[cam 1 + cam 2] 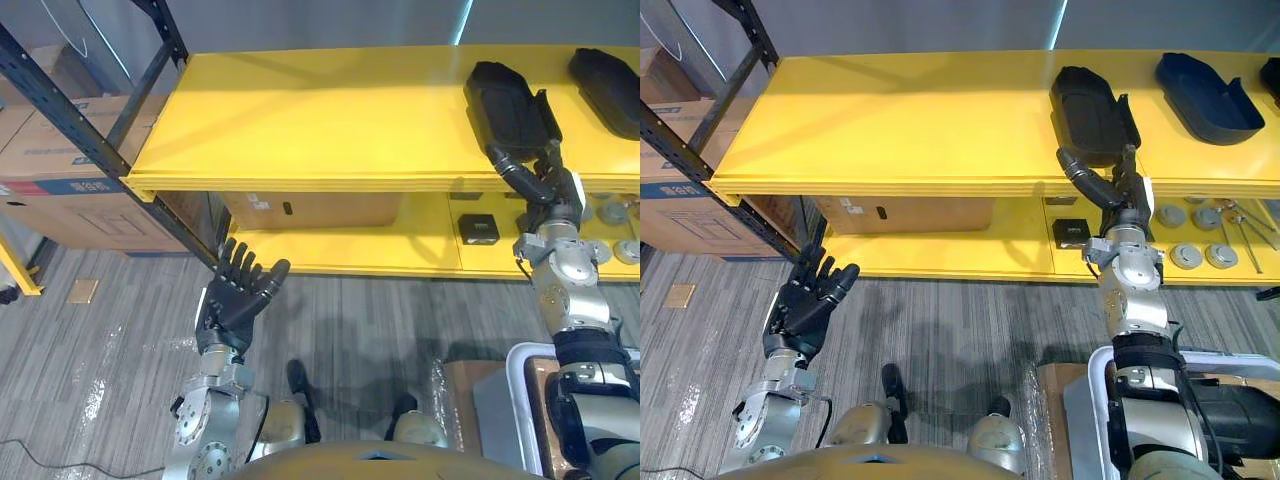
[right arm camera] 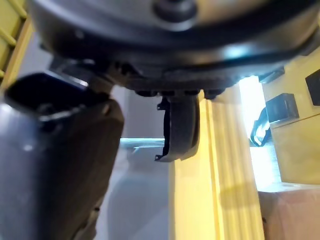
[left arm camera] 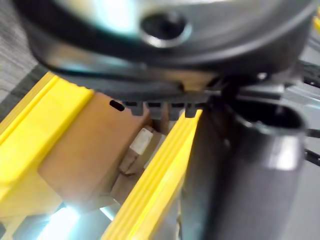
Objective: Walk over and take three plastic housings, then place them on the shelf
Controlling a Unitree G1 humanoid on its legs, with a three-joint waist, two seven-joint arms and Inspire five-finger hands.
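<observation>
- Left hand (image 1: 232, 298) raised below the shelf's front edge, fingers straight and spread, holding nothing.
- Right hand (image 1: 1118, 195) at the yellow shelf's (image 1: 890, 120) front edge, against a black housing's (image 1: 1088, 100) near end; fingers spread open.
- Second housing (image 1: 1200, 95) apart to its right; wide bare board to its left.

Grey plank floor (image 1: 400, 320), yellow shelf (image 1: 300, 110) — cardboard boxes (image 1: 60, 160) left

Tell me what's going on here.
The robot stands at a yellow shelf. Its right hand is up at the front edge of the top board, at the near end of a black housing that lies there. Another housing lies further right on the same board. The left hand hangs open and empty below the shelf, above the floor.
</observation>
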